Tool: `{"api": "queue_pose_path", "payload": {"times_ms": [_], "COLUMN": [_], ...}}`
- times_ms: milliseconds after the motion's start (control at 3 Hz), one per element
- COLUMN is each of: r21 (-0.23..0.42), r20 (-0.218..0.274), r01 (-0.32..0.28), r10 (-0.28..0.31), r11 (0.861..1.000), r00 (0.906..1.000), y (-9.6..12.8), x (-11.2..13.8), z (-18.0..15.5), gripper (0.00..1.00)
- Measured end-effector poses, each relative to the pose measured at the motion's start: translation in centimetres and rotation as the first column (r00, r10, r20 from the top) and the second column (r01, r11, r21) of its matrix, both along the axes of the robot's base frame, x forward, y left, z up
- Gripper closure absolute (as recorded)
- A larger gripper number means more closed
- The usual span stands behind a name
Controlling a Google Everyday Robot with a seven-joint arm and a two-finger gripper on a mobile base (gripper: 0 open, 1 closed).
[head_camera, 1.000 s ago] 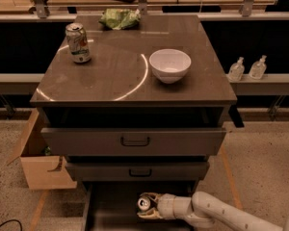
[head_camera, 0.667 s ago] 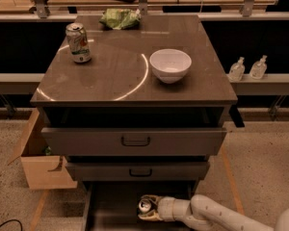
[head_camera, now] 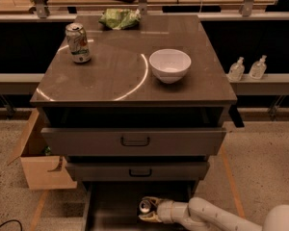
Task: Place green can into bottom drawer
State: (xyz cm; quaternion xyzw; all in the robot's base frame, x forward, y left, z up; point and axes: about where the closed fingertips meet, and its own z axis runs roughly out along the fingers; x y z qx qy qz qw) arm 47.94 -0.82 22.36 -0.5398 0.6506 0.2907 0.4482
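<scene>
A grey three-drawer cabinet (head_camera: 116,78) is seen from above. A white bowl (head_camera: 169,65), a silver-white can (head_camera: 78,43) and a green chip bag (head_camera: 119,19) sit on its top. Down in the open bottom drawer (head_camera: 111,207), the gripper (head_camera: 144,210) is letting go of the green can (head_camera: 145,206), whose silver top is showing.

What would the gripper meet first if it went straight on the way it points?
The gripper, letting go of the green can inside the bottom drawer, points toward picture-left. Nothing shows on the drawer floor ahead, so it would probably meet that side wall first, though depth is unclear.
</scene>
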Motion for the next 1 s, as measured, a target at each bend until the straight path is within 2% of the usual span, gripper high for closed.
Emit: {"api": "queue_pose_path", "payload": {"times_ms": [333, 667, 1000], "r21": [-0.005, -0.010, -0.033], "r20": [-0.010, -0.020, -0.032], "r01": [0.002, 0.005, 0.012], "r10": [-0.002, -0.005, -0.013], "r11": [1.000, 1.000, 0.999], "r00": [0.9999, 0.9998, 0.9994], "y": [0.4, 0.7, -0.4], "x": [0.0, -0.4, -1.2], "z": [-1.4, -2.0, -1.7], "gripper": [0.17, 0.00, 0.00]}}
